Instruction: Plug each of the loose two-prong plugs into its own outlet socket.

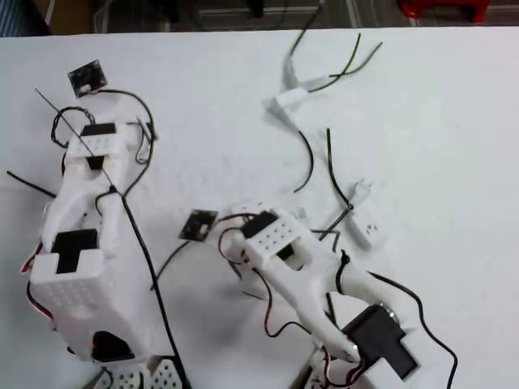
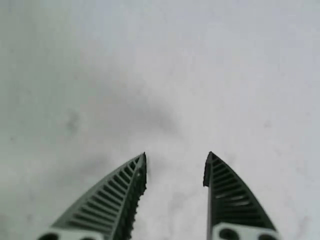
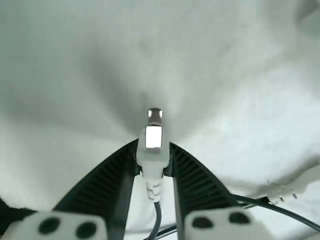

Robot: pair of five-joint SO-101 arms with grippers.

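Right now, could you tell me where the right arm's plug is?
In the right wrist view, the white plug is clamped in the right gripper, prongs pointing outward over the table.

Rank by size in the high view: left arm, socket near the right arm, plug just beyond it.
1. Left arm, by far, though nearer the camera.
2. Socket.
3. Plug, slightly smaller than the socket.

Brightly, evenly lit from above, nearly washed out across the white tabletop [image 1: 438, 146]. Soft grey shadow ahead of the left gripper [image 2: 177, 154]; darker shadow around the plug [image 3: 154, 145], glare on its tip.
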